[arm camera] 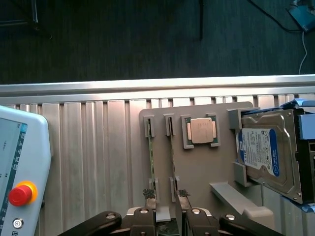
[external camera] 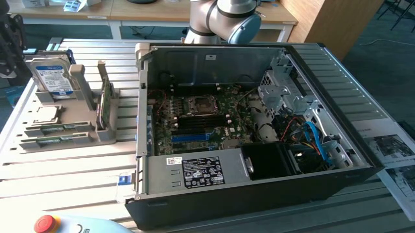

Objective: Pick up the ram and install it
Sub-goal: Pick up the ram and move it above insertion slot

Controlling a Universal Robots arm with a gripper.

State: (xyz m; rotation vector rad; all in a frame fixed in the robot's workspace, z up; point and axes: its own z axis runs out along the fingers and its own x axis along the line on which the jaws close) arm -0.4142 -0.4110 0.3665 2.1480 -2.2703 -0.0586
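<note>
Overhead, the black two-fingered gripper (arm camera: 166,195) hangs with its fingers parted above the grey plastic parts holder (arm camera: 197,172). The long green ram stick (arm camera: 172,157) lies edgewise in a holder slot, just beside the square silver processor (arm camera: 202,130).

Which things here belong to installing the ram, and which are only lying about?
Job: ram stick (this one or its twin, I cannot tell), open computer case, gripper.
Lying about: hard drive, CPU, emergency-stop pendant.
</note>
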